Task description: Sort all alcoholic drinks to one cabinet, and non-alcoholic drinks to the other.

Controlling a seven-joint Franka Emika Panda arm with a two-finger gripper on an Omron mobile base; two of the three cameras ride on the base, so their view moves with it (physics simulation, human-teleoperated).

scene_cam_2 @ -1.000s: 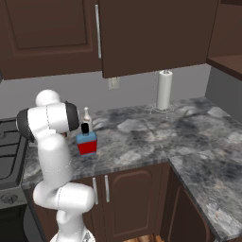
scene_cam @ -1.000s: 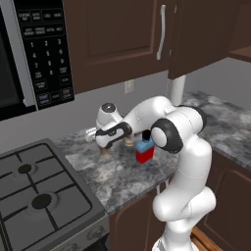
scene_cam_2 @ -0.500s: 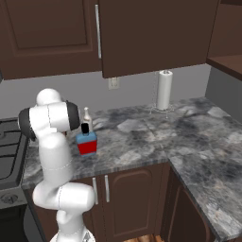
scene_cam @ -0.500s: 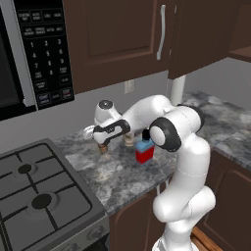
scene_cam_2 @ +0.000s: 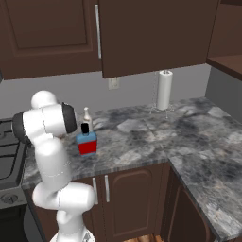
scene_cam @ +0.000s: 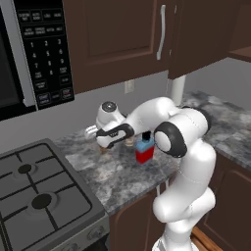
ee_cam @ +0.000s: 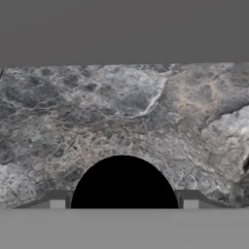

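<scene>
My gripper (scene_cam: 105, 142) reaches down onto a small tan coffee cup (scene_cam: 102, 146) on the grey stone counter (scene_cam: 122, 176), left of the arm. In the hand view the cup's round black lid (ee_cam: 124, 187) sits between my fingertips (ee_cam: 57, 203), which press its sides; the gripper (ee_cam: 124, 204) is shut on it. The squat blue bottle (scene_cam: 144, 151) with red label and black cap stands just right of the cup (scene_cam_2: 87, 143). The slim pale bottle (scene_cam_2: 86, 116) stands behind it. A dark brown wall cabinet (scene_cam: 117, 34) with a silver bar handle (scene_cam: 161, 32) hangs above, door closed.
A stove (scene_cam: 39, 196) lies left of the counter, with a microwave (scene_cam: 29, 54) above it. A paper towel roll (scene_cam_2: 164, 90) stands at the back wall. The counter (scene_cam_2: 198, 142) bends toward the front on the right.
The jaws have narrowed around the coffee cup's lid. The arm has barely moved, and both bottles stand where they were.
</scene>
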